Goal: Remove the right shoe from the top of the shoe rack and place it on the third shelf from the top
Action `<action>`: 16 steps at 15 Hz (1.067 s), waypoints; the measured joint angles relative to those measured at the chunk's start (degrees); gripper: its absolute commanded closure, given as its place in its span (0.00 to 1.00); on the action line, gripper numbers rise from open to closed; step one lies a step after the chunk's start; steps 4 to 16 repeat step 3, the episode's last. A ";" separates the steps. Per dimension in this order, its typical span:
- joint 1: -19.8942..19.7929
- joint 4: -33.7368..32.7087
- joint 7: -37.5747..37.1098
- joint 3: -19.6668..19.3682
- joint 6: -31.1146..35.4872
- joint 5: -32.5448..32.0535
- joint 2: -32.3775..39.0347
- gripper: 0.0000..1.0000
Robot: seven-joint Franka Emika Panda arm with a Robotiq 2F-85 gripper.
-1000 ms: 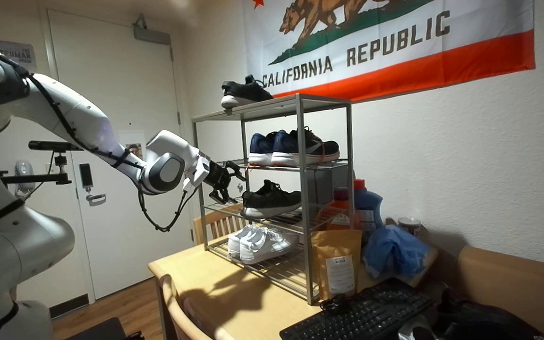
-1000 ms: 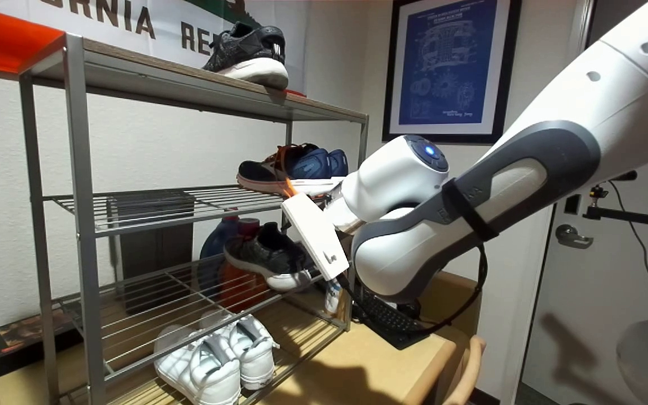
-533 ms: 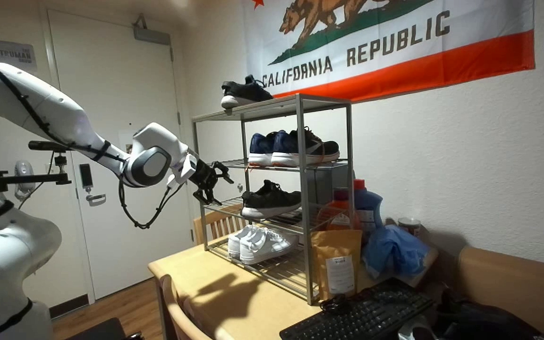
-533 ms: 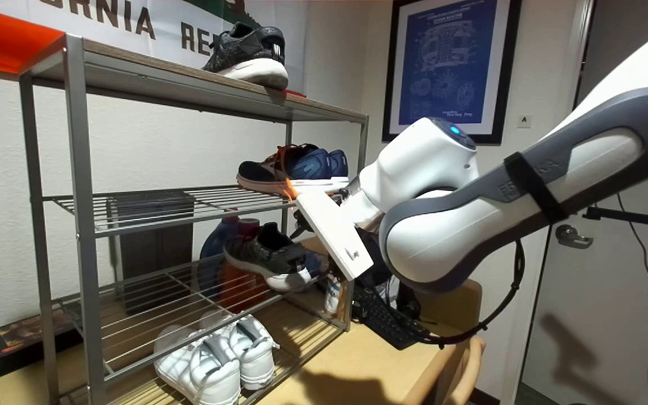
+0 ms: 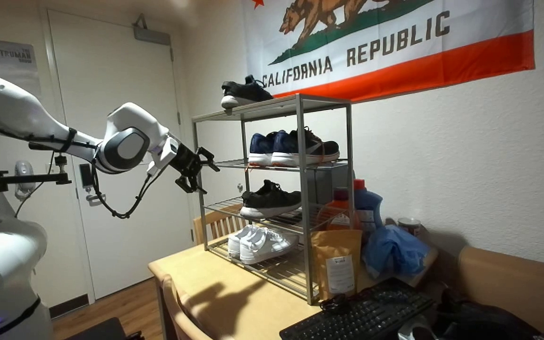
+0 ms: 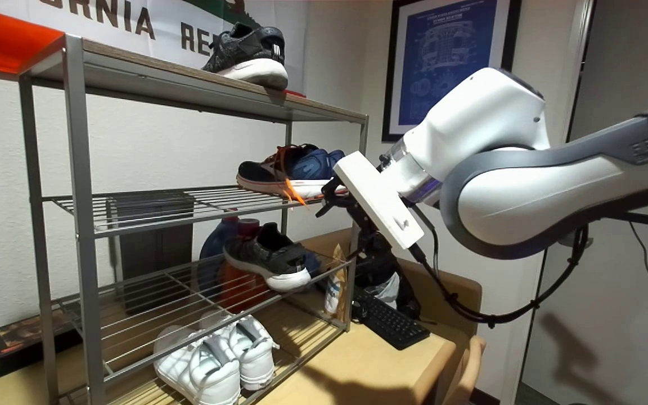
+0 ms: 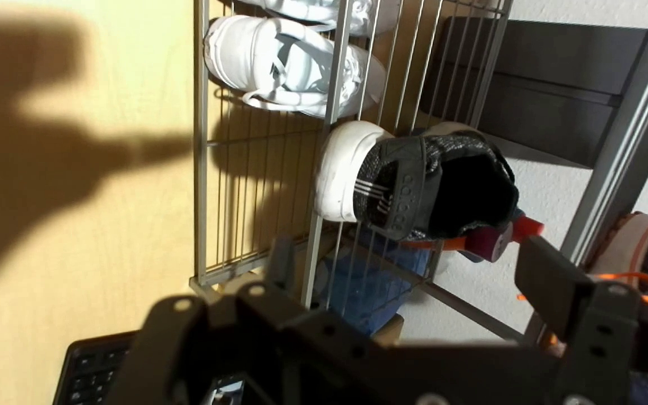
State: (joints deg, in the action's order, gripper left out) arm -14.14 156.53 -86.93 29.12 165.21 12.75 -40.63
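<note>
The right shoe (image 5: 272,199), black with a white sole, rests on the third shelf (image 6: 155,304) of the shoe rack (image 5: 303,198). It also shows in an exterior view (image 6: 270,256) and the wrist view (image 7: 403,185). Its heel faces me and reaches slightly past the shelf's front bar. Its black twin (image 5: 246,92) stands on the top board, also seen in an exterior view (image 6: 248,56). My gripper (image 5: 211,180) is open and empty in front of the rack, apart from the shoe and higher than it. Its spread fingers (image 7: 414,267) show in the wrist view.
Dark blue shoes (image 5: 295,146) stand on the second tier, with an orange lace hanging (image 6: 296,194). White shoes (image 5: 262,243) stand on the bottom tier. A pouch (image 5: 337,259), bottles (image 5: 366,203) and a keyboard (image 5: 361,311) are beside the rack. A chair (image 5: 182,307) is at the table edge.
My open gripper has moved back from the rack, away from the right shoe, and upward. The right shoe and its twin have stayed where they were.
</note>
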 measured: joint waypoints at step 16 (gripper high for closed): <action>1.64 0.24 -0.04 -1.52 -2.95 -0.85 -3.59 0.00</action>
